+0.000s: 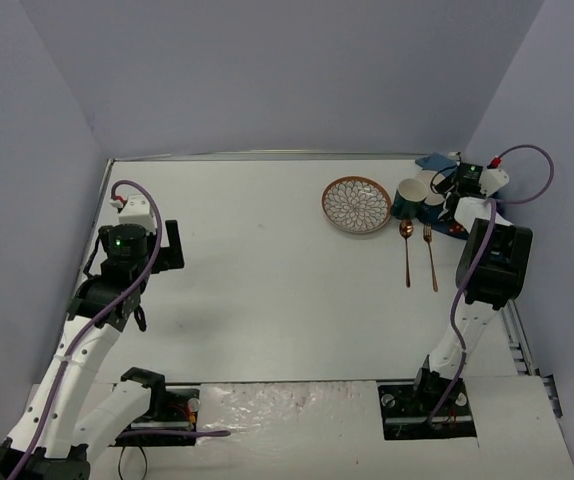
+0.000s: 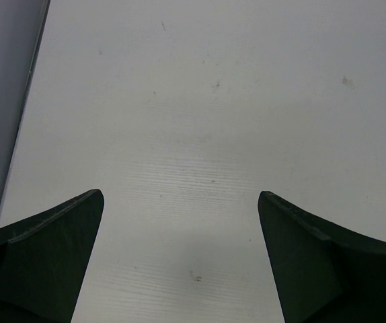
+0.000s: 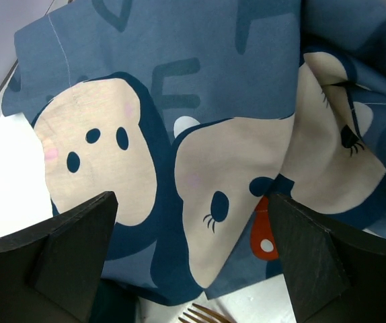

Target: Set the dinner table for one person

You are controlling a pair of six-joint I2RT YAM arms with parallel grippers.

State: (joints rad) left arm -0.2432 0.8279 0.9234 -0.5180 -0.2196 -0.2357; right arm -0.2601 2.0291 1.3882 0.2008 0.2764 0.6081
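White and matte, the bench [image 1: 267, 310] lies bare along its near side, where the two arm bases are bolted, and all the dinner things are gathered toward its far right. On the left, the left fingers [image 2: 45, 262] are spread wide apart over bare bench, holding nothing and well away from the tableware. Further out on the right, a copper spoon [image 1: 406, 250] and a copper fork [image 1: 430, 256] lie side by side, handles toward the robot. Just beyond them are a patterned plate [image 1: 357, 204] and a teal cup [image 1: 414, 199] set close together. At the far right corner lies the blue placemat [image 3: 200, 101], printed with pale bear faces and letters. It is bunched and folded over itself rather than lying flat, and the cup appears to crowd its edge. The right fingers [image 3: 58, 256] are also apart, hanging directly over that rumpled cloth with a fold between them. Whether they touch the fabric cannot be told from these views. The step in hand looks like taking hold of the placemat, the first piece a setting needs. No part of the setting is laid out yet. The next move would call for lowering onto a raised fold, closing on cloth alone, and drawing it toward open bench without dragging the cup or the fork, whose tines show just beside the cloth in the right wrist view.
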